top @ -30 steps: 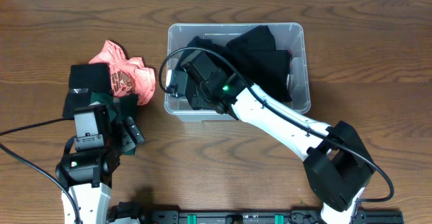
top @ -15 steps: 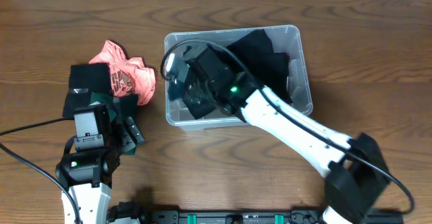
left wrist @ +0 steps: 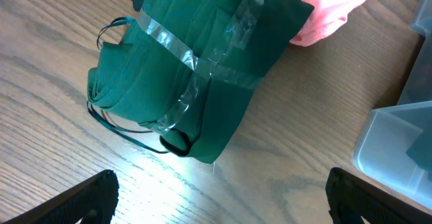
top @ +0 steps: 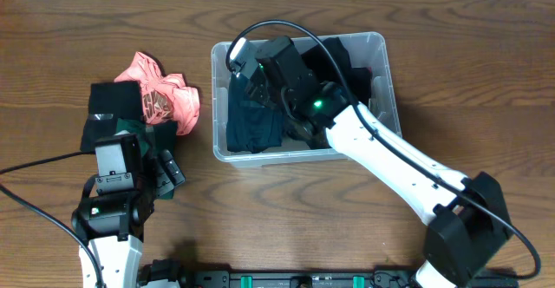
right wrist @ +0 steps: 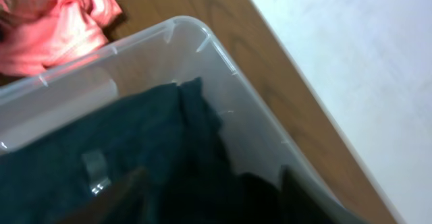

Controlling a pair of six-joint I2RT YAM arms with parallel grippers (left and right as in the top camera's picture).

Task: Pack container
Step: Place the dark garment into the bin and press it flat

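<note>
The clear container [top: 392,106] stands mid-table. A dark teal garment [top: 251,123] lies in its left half, with black clothes [top: 351,80] at the right. My right gripper [right wrist: 209,190] hovers over the back-left of the tub, above the teal garment [right wrist: 115,156]; its blurred fingers stand apart with nothing gripped. On the table to the left my left gripper [left wrist: 226,200] is open just short of a green folded garment [left wrist: 182,69] bound with clear tape. Beyond that lies a pink garment [left wrist: 324,15].
The pink garment [top: 160,93] and a black folded piece [top: 117,101] lie left of the container, behind the left arm. In the left wrist view the container's corner [left wrist: 398,143] is close on the right. The table's back edge runs just behind the tub.
The right arm has swung towards the container's back-left. The teal garment, earlier hidden under the gripper, now lies loose in the tub. The left arm has not moved.
</note>
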